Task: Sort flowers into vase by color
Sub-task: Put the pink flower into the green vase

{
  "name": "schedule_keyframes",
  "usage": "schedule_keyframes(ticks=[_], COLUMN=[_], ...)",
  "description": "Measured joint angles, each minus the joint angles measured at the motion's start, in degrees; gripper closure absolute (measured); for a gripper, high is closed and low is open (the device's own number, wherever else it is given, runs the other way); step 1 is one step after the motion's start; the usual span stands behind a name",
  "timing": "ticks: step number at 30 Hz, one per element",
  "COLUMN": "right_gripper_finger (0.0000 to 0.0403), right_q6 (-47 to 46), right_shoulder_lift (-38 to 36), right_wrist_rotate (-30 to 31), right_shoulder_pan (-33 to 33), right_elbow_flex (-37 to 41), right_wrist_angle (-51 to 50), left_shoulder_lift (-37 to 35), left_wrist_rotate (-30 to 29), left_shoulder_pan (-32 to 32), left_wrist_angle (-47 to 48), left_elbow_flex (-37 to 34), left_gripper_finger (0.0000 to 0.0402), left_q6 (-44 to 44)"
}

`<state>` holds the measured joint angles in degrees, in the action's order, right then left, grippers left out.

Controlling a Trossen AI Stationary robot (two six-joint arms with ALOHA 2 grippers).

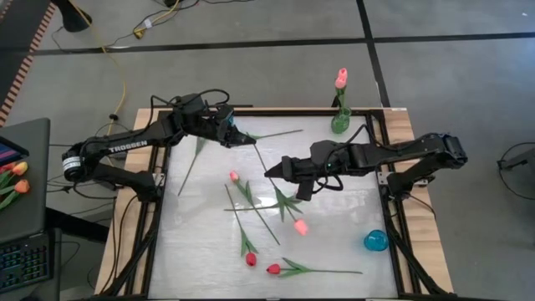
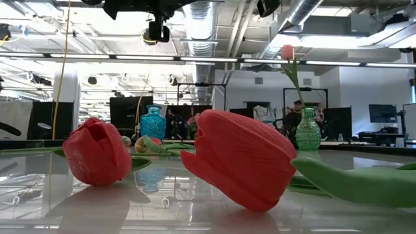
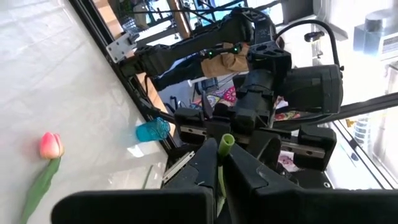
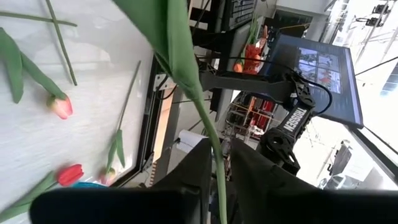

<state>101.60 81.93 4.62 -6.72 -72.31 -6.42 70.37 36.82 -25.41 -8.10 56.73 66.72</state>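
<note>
Tulips with pink or red heads lie on the white table: a pink one [image 1: 234,176], another pink head [image 1: 299,226], and two red ones [image 1: 250,259] [image 1: 273,269], whose heads fill the low view [image 2: 97,151] [image 2: 240,159]. One pink tulip [image 1: 341,79] stands in the green glass vase [image 1: 340,122] at the far edge. A blue vase [image 1: 375,242] stands near the right edge. My left gripper [image 1: 244,138] is at the far left and is shut on a green stem. My right gripper [image 1: 269,173] is at mid-table and is closing on a stem. My left gripper pinches a thin green stem [image 3: 219,165] between its two fingers. The stem runs along the fingers, and its cut end [image 3: 227,140] pokes out past the tips. The fingers come level from the table's left. The flower's pink head shows below my right gripper in the high view. My right gripper is closing on a green stem [image 4: 219,171] between its two fingers, coming roughly level from the table's right. The stem runs out past the fingertips to a broad leaf [image 4: 165,31]. In the high view the stem [image 1: 261,159] crosses the fingertips; I cannot tell whether it is lifted clear.
A loose stem [image 1: 191,167] lies by the left frame rail. Black frame rails edge the table on both sides. Orange-and-yellow tulips [image 1: 12,180] lie off the table to the left, beside a dark screen and a keyboard. Bare table shows between the green and blue vases.
</note>
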Motion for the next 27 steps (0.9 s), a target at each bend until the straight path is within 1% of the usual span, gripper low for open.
schedule_keyframes(ticks=[6, 9, 11, 13, 16, 21, 24, 27], right_gripper_finger=[0.0346, 0.0361, 0.0371, 0.0379, 0.038, 0.0379, 0.0382, 0.0383], right_q6=[-0.06, -1.08, -3.24, -5.92, -11.06, -22.32, -28.96, -36.69], right_shoulder_lift=[0.0, 0.0, -0.02, -0.02, -0.02, -0.77, -2.14, -4.45], right_wrist_rotate=[0.0, 0.0, -0.09, -0.21, -0.22, -0.17, 0.62, 3.55], right_shoulder_pan=[0.0, 0.0, -0.02, -0.04, -0.04, 0.0, -0.02, 0.71], right_elbow_flex=[0.0, 0.0, 0.0, 0.0, 0.0, 0.0, 0.0, 0.0], right_wrist_angle=[0.02, 0.12, 0.2, 0.18, 0.15, -0.11, 0.6, 1.46], left_shoulder_lift=[0.0, 0.0, 0.02, 0.02, 0.02, 0.02, 0.02, 0.02], left_wrist_rotate=[-1.02, -2.05, -2.04, -2.06, -2.41, -2.6, -2.61, -3.16], left_shoulder_pan=[0.04, 0.49, 0.88, 1.03, 0.69, -2.55, -4.96, -7.02], left_wrist_angle=[0.0, 0.08, 0.2, 0.33, 0.86, 2.56, 7.94, 15.32], left_elbow_flex=[0.0, 0.0, 0.0, 0.0, 0.0, 0.02, 0.07, 0.07], left_gripper_finger=[0.0399, 0.0388, 0.0373, 0.0354, 0.0315, 0.0243, 0.0208, 0.0186], left_q6=[-0.54, -2.87, -5.54, -8.1, -11.35, -14.64, -18.3, -23.29])
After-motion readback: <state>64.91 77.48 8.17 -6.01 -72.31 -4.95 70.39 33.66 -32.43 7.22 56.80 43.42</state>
